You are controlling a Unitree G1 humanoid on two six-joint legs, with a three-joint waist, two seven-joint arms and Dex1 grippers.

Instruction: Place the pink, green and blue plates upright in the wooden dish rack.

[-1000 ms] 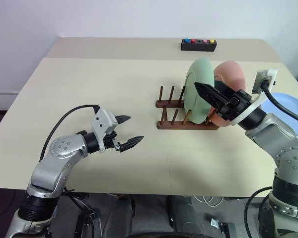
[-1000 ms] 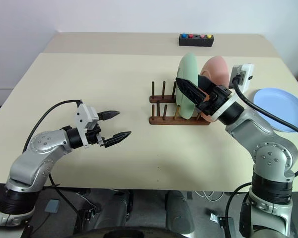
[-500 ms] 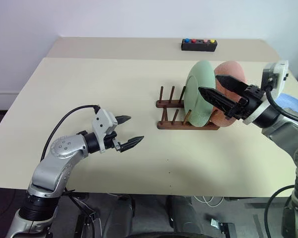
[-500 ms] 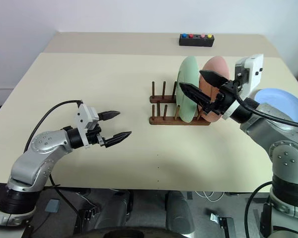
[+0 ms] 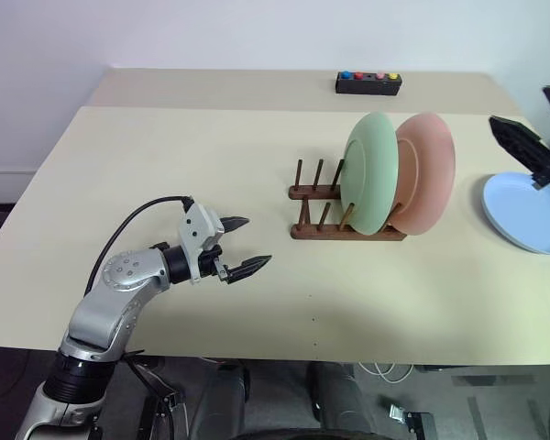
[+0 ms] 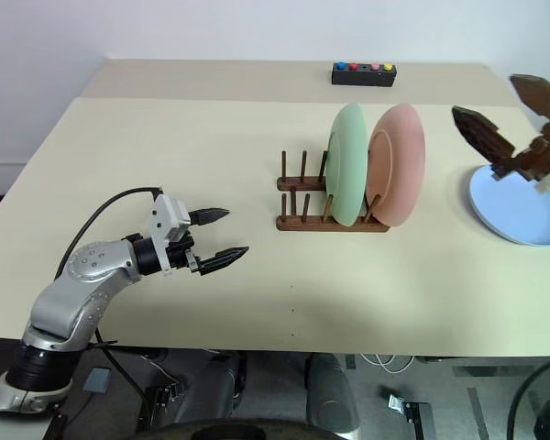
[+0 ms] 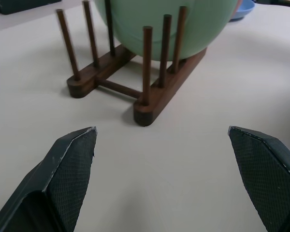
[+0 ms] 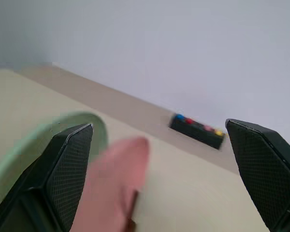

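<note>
We see the wooden dish rack (image 5: 346, 214) standing right of centre on the table (image 5: 165, 165), with two plates upright in it. The green plate (image 5: 370, 170) sits between pegs toward the rack's right end, and the pink plate (image 5: 426, 183) stands just behind it at the very end — the two overlap from our head view, and we cannot tell whether they touch. The blue plate (image 5: 530, 211) lies flat on the table, apart from the rack, near the right edge.

Our left tool (image 5: 246, 246) hovers over the table well to the left of the rack, its two black fingers spread wide with nothing between them; from the left wrist view the rack (image 7: 130, 92) and the green plate (image 7: 169, 24) lie ahead of it. Our right tool (image 6: 513, 119) is raised above the blue plate at the right edge — fingers wide apart too, gripping nothing.

A black box (image 5: 368, 83) with coloured buttons sits at the table's far side.
</note>
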